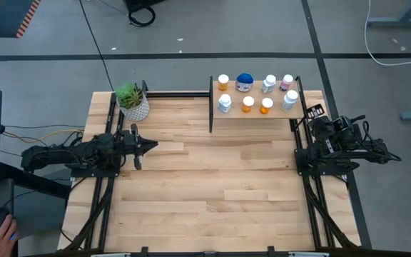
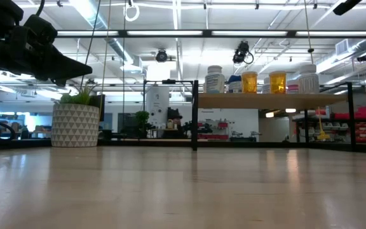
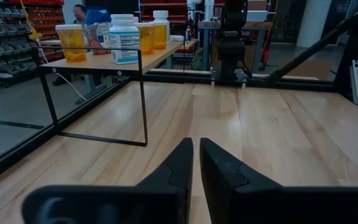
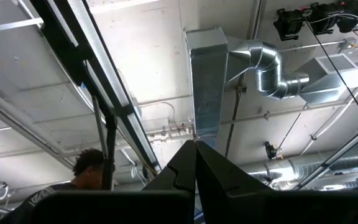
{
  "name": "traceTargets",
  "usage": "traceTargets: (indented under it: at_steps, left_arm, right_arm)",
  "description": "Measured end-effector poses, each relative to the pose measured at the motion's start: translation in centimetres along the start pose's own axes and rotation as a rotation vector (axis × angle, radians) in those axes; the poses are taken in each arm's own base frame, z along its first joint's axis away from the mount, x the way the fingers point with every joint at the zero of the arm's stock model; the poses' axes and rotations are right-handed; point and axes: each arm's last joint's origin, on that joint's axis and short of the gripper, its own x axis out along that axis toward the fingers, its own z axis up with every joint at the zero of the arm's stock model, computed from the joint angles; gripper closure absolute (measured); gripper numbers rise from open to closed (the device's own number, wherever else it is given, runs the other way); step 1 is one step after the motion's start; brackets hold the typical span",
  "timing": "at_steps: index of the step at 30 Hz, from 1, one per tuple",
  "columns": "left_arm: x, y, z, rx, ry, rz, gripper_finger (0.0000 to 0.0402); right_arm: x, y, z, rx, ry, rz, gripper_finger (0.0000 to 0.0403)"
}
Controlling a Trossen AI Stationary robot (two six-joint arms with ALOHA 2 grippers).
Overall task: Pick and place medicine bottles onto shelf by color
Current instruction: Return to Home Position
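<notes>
The left arm lies stretched level across the high view's left-middle, with the left gripper pointing toward frame centre, fingers nearly touching. The right arm sits folded at right-middle, and the right gripper tilts upward, fingers closed.

Long ceiling strip lights give bright, even light from above, laying pale streaks of glare along the worktop in the low view, where the left claw shows as a dark silhouette.
</notes>
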Motion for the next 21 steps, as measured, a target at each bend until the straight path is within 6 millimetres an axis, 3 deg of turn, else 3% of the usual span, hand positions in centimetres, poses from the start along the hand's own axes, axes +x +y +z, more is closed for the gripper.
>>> traceTargets:
  at_steps: [21]
  left_arm:
    - [0.0, 0.0, 0.01, 0.0, 0.0, 0.0, 0.037]
  right_arm:
    - [0.0, 0.0, 0.0, 0.0, 0.0, 0.0, 0.039]
